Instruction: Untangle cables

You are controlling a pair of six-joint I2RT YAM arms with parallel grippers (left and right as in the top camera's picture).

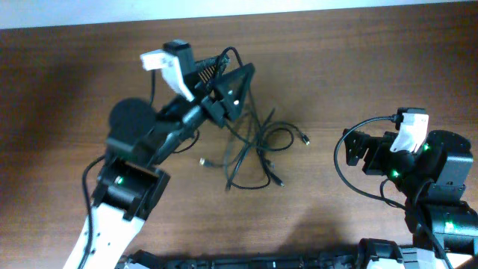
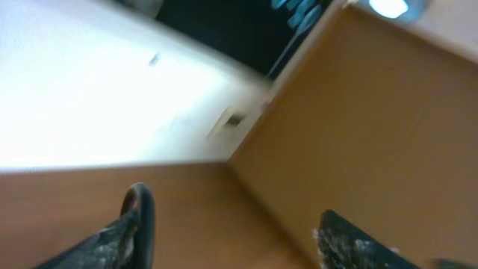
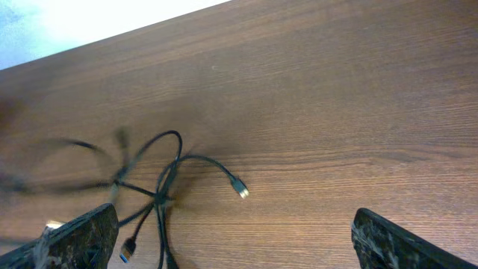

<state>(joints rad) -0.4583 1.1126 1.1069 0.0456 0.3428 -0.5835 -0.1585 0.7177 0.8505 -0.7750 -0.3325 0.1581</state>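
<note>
Cables (image 1: 252, 143) tangled mid-counter | step: separating strands, likely early | left gripper (image 2: 235, 228) spread wide, toward far edge | right gripper (image 3: 235, 232) spread wide | next: pinch one strand, pull clear

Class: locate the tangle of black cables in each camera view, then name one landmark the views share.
Overhead: cables near picture centre.
Left wrist: not in view.
Right wrist: cables lower left, partly blurred.
Shared landmark: the silvery plug at the tangle's right edge, also seen from the right wrist.
</note>
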